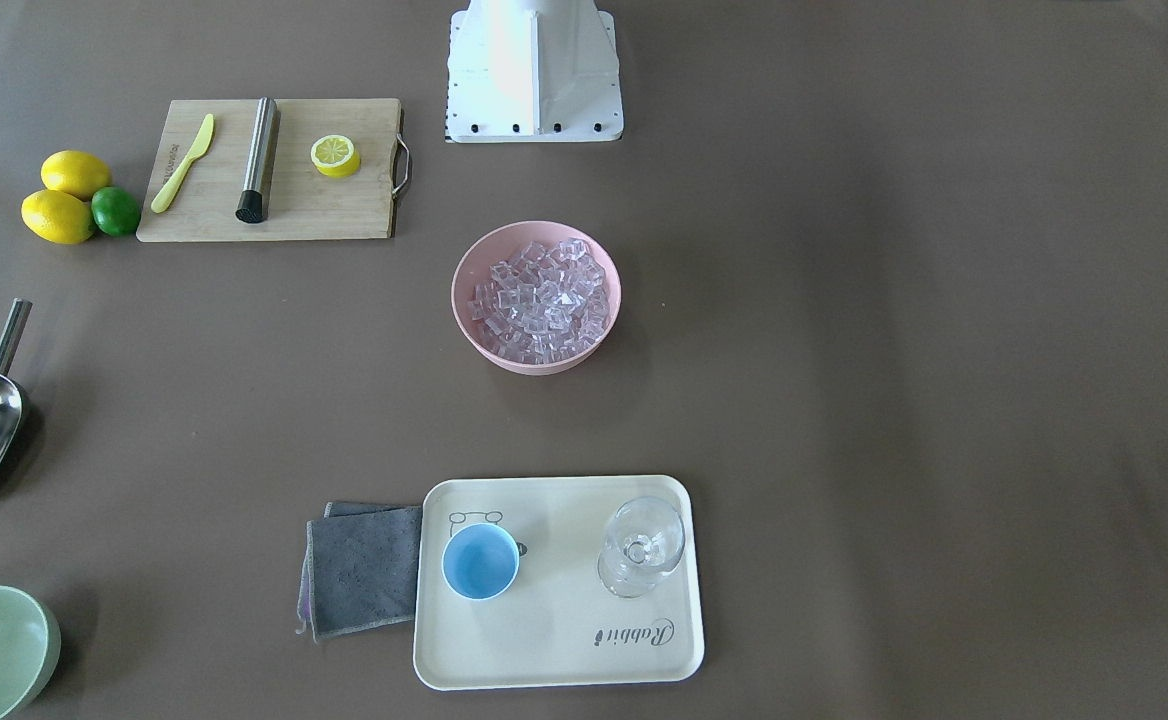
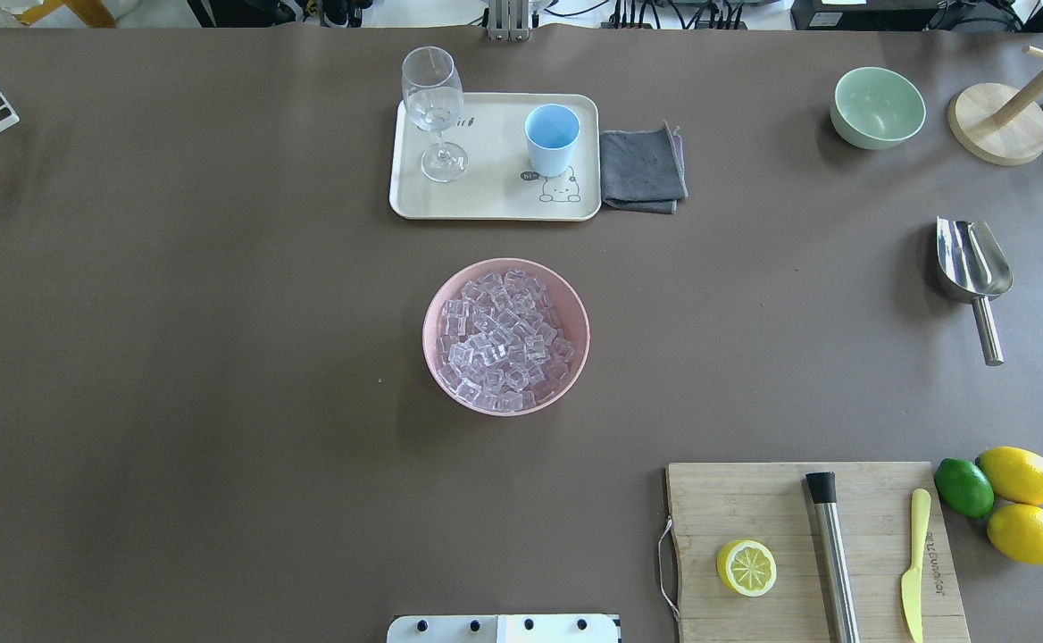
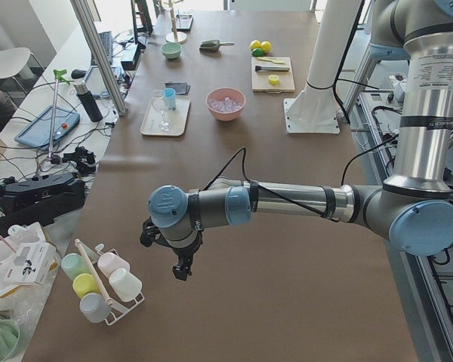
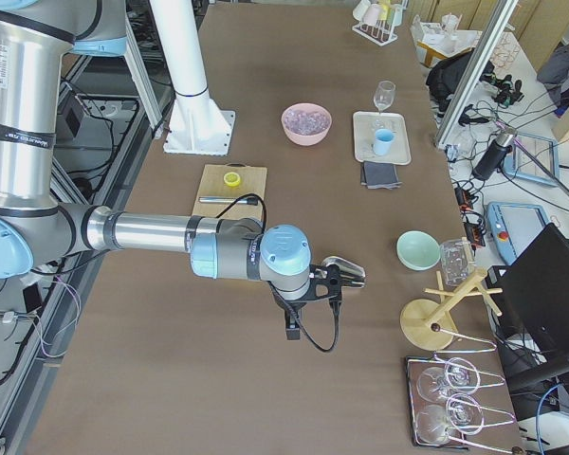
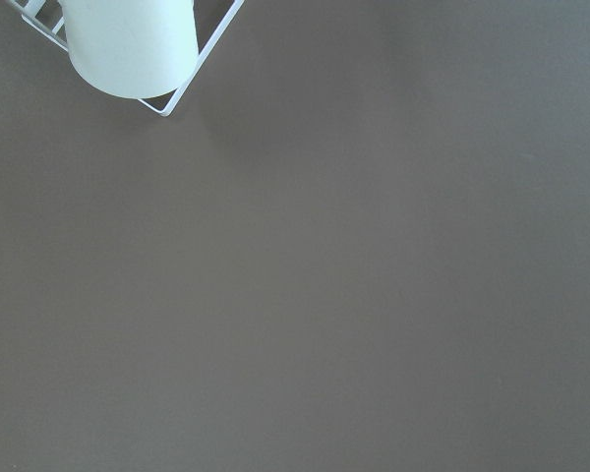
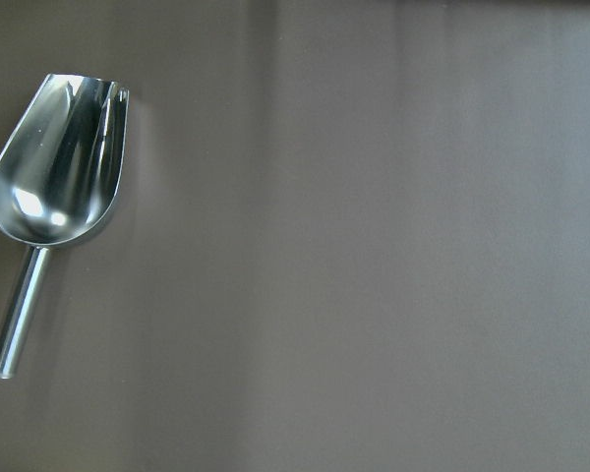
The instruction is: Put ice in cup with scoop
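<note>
Brown-covered table (image 2: 218,357), both arms reaching out low over opposite ends.

Right gripper (image 4: 291,330): seen only from the side camera; the jaws are open. Nothing visibly in them. The scoop (image 2: 972,263) lies flat on the table just beside this gripper, trough up and untouched; the right wrist camera has it alone on bare surface at the view's upper left.

Left gripper (image 3: 183,268): also seen from the side only, jaws open. It hangs above the table near a wire rack of pastel cups (image 3: 98,283).

The ice (image 2: 504,339) fills a pink bowl (image 2: 586,330) mid-table, between the two grippers and well apart from both. The cup (image 2: 551,138) stands upright on a cream tray (image 2: 486,201) beyond the bowl, equally far from either gripper, beside a stemmed glass (image 2: 433,107). A grey cloth (image 2: 642,165) touches the tray's edge on the right gripper's side.
</note>
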`<state>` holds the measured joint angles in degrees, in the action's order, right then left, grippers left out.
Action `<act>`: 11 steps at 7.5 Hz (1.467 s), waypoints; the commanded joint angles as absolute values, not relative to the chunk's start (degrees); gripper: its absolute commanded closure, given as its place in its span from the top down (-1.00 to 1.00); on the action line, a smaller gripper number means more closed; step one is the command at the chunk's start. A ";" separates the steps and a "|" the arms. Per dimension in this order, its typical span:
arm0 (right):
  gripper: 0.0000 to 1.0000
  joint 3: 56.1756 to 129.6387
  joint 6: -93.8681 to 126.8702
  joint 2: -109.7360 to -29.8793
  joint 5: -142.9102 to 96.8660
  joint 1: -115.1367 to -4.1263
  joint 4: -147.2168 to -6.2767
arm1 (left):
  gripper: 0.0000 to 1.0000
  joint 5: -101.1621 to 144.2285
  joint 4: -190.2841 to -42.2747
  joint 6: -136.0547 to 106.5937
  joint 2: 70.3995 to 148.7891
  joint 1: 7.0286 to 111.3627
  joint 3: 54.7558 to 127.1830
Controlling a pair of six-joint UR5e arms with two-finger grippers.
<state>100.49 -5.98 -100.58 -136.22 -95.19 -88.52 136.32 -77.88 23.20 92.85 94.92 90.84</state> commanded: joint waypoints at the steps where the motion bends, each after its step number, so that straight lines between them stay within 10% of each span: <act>1: 1.00 100.81 -5.98 -100.90 -136.32 -95.19 -88.68 | 0.97 136.67 -78.05 22.94 92.81 94.75 91.40; 11: 1.00 106.35 24.99 -103.09 -137.38 -86.95 -74.85 | 0.97 136.14 -104.94 23.11 94.74 70.27 103.10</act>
<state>107.02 14.81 -102.79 -137.71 -91.10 -83.44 136.51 -103.50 22.77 93.89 77.50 102.63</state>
